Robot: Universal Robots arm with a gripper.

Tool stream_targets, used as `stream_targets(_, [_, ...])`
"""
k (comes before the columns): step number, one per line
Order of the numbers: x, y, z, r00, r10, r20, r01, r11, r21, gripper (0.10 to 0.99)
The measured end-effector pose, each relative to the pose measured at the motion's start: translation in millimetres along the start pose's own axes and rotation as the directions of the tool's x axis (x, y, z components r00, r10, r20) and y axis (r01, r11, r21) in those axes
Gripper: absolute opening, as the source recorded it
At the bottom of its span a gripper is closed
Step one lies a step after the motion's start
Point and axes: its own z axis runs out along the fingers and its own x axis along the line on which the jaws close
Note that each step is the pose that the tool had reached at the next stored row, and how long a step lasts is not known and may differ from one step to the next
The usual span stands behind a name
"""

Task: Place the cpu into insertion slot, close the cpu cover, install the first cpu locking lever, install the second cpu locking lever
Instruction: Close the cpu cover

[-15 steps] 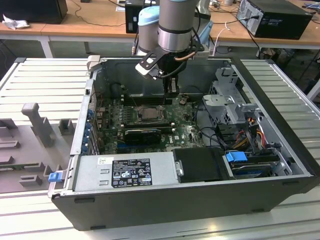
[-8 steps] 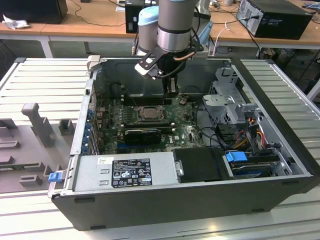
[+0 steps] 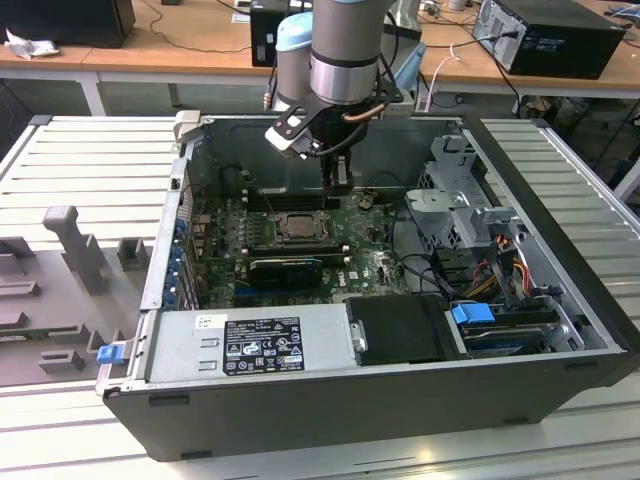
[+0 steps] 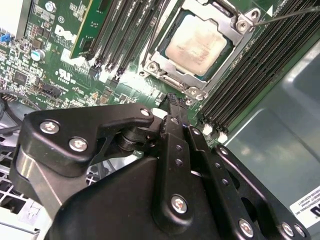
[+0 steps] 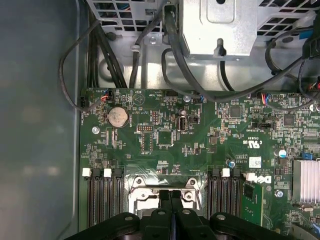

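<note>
The cpu (image 4: 200, 42), pale beige-silver, lies flat in the insertion slot (image 3: 300, 226) on the green board. The silvery cpu cover (image 4: 176, 80) lies down around it, and the chip shows through the square cut-out. A thin metal lever rod (image 4: 285, 16) runs out from one corner of the socket. My gripper (image 4: 172, 102) hangs just beside the socket's edge, its black fingers shut together with nothing between them. In the exterior view the gripper (image 3: 338, 180) stands a little behind the socket. In the first wrist view the fingertips (image 5: 166, 196) cover part of the socket's metal rim (image 5: 139, 192).
Black memory slots (image 4: 250, 75) flank the socket on both sides. A black card (image 3: 285, 268) sits in front of it. Cables and a metal drive cage (image 3: 455, 200) fill the exterior view's right, and the power supply (image 3: 250, 340) lies at the front. The case walls (image 3: 160, 250) enclose everything.
</note>
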Motion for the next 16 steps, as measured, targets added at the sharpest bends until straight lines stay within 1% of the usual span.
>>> stream_targets(2, [0.0, -1.7, 0.1, 1.0000, 0.000, -0.0003, 0.000, 1.0000, 0.000, 0.106])
stream_targets(3, [-0.2, -4.2, 0.4, 1.0000, 0.000, -0.0012, 0.000, 1.0000, 0.000, 0.106])
stream_targets(4, [-1.1, -7.7, 0.9, 1.0000, 0.000, -0.0043, 0.000, 1.0000, 0.000, 0.106])
stream_targets(5, [-2.1, -9.3, 2.0, 1.0000, 0.000, -0.0059, 0.000, 1.0000, 0.000, 0.106])
stream_targets(7, [-3.0, -10.7, 5.6, 1.0000, -0.003, -0.0085, 0.003, 1.0000, 0.000, 0.106])
stream_targets(10, [-2.8, -12.0, 10.2, 1.0000, -0.004, -0.0088, 0.004, 1.0000, 0.001, 0.106])
stream_targets(11, [-2.6, -12.8, 10.9, 1.0000, -0.005, -0.0087, 0.005, 1.0000, 0.002, 0.106])
stream_targets(13, [-2.6, -14.6, 11.8, 0.9999, -0.011, -0.0100, 0.011, 0.9999, 0.008, 0.106])
stream_targets(15, [-2.5, -19.4, 12.1, 0.9998, -0.013, -0.0113, 0.013, 0.9999, 0.010, 0.106])
stream_targets(16, [-2.4, -23.5, 12.3, 0.9998, -0.013, -0.0118, 0.014, 0.9999, 0.010, 0.106])
